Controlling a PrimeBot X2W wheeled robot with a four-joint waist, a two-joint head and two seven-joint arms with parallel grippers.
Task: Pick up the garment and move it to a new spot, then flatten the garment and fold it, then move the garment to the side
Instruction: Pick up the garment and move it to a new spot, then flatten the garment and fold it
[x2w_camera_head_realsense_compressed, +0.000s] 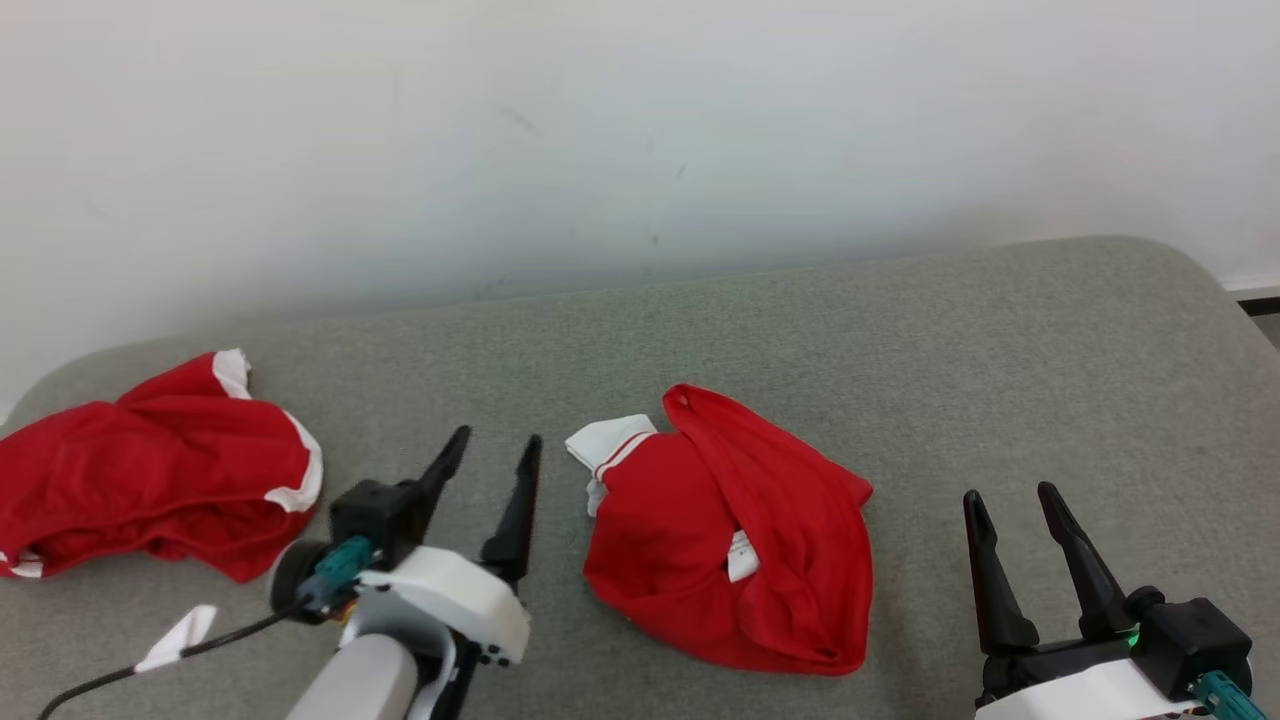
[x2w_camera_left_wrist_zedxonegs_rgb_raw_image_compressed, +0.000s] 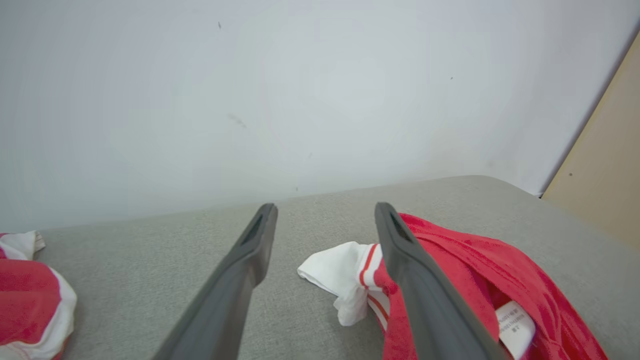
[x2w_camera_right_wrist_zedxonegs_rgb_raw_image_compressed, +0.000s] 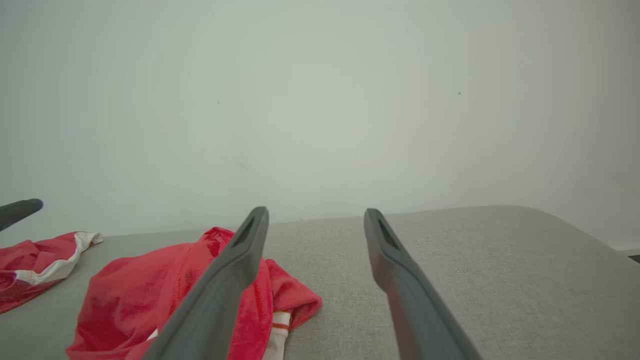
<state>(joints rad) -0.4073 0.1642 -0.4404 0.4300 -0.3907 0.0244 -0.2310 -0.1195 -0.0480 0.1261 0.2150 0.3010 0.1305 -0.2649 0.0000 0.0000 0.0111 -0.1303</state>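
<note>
A crumpled red garment (x2w_camera_head_realsense_compressed: 735, 540) with a white striped cuff and a white label lies in the middle of the grey cushion (x2w_camera_head_realsense_compressed: 900, 340). It also lies at the lower right of the left wrist view as the red garment (x2w_camera_left_wrist_zedxonegs_rgb_raw_image_compressed: 480, 270), and at the lower left of the right wrist view as the red garment (x2w_camera_right_wrist_zedxonegs_rgb_raw_image_compressed: 150, 295). My left gripper (x2w_camera_head_realsense_compressed: 497, 450) hovers just left of it, open, nothing between its fingers. My right gripper (x2w_camera_head_realsense_compressed: 1010, 497) stands open to the garment's right, apart from it.
A second red garment (x2w_camera_head_realsense_compressed: 150, 465) with white trim lies bunched at the cushion's far left. A white wall (x2w_camera_head_realsense_compressed: 640, 130) rises right behind the cushion. A black cable with a white tag (x2w_camera_head_realsense_compressed: 180, 635) trails from my left arm. Bare cushion stretches to the right.
</note>
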